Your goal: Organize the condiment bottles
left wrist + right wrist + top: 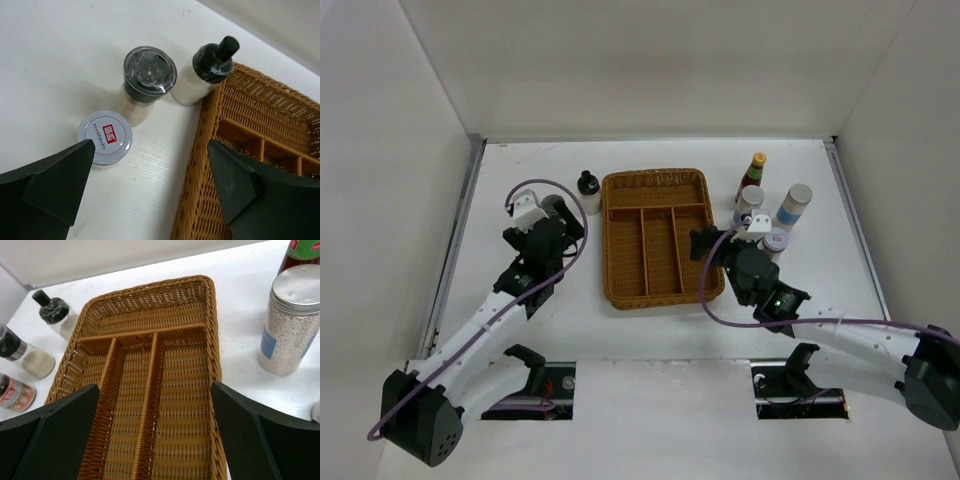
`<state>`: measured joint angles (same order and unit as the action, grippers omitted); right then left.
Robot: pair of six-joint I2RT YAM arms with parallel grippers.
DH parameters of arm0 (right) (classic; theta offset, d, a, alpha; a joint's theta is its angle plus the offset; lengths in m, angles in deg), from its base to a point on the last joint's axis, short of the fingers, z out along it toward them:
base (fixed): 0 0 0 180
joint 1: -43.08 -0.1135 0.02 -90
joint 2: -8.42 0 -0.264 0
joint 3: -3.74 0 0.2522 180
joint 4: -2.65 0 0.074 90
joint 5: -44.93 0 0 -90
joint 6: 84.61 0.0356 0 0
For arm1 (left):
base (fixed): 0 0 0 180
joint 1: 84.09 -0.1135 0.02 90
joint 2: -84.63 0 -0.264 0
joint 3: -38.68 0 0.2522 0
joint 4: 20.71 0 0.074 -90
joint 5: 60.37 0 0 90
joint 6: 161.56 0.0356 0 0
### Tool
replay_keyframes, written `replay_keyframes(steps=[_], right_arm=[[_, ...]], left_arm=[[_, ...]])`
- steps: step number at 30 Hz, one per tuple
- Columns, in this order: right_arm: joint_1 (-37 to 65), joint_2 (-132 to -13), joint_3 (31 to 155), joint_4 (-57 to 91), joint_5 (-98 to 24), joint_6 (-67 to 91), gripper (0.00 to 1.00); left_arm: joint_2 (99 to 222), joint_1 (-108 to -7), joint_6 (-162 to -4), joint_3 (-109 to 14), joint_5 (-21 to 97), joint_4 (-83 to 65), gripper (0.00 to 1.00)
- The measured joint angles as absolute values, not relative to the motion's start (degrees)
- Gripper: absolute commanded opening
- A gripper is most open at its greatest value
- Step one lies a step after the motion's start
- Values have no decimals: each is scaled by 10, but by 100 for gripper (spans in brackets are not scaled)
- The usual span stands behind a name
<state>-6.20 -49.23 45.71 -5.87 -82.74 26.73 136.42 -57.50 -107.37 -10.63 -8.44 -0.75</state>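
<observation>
White surface (620, 335) looked busy | left hand (149, 150) gaped wide near black-capped clear spice bottle (149, 80) | right hand (155, 386) wide, empty, over brown wicker tray (150, 286)

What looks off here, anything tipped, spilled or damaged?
Nothing stands out. The black-capped bottle, grinder and white-lidded jar stand upright left of the wicker tray, the grey-lidded jar right of it; no spill shows.

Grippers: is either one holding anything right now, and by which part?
Nothing is held. The left gripper and the right gripper are both open and empty.
</observation>
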Motion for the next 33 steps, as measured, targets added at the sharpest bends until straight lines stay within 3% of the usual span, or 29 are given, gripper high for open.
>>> replay_keyframes(steps=[9, 13, 15, 16, 17, 18, 19, 20, 21, 23, 26, 33], right_arm=[[-65, -499, 454, -83, -816, 266, 98], [-66, -499, 444, -86, -808, 265, 34], [-68, -498, 440, -86, -804, 267, 25], [-68, -498, 440, -85, -802, 269, 25], [-68, -499, 440, -85, -800, 270, 28], [-68, -500, 440, -86, -799, 271, 36], [-68, -503, 440, -86, -798, 273, 45], [-68, -507, 440, -86, -797, 273, 57], [-68, -512, 440, -86, -796, 274, 69], [-69, -520, 440, -86, -795, 274, 82], [-69, -527, 440, -86, -791, 273, 87], [-69, -528, 440, -91, -782, 272, 91]], left_arm=[[1433, -560, -1040, -162, -80, -27, 100], [1492, -547, -996, -200, -79, -73, 100], [1517, -551, -974, -214, -76, -95, 98], [1531, -556, -965, -222, -70, -103, 83], [1548, -561, -959, -235, -58, -111, 53], [1569, -568, -953, -251, -44, -117, 40], [1590, -574, -945, -265, -31, -123, 41], [1610, -578, -940, -277, -22, -127, 48], [1628, -582, -935, -286, -16, -128, 59], [1663, -587, -931, -303, -11, -126, 77], [1715, -591, -926, -333, -6, -121, 85], [1819, -598, -914, -413, 2, -119, 83]])
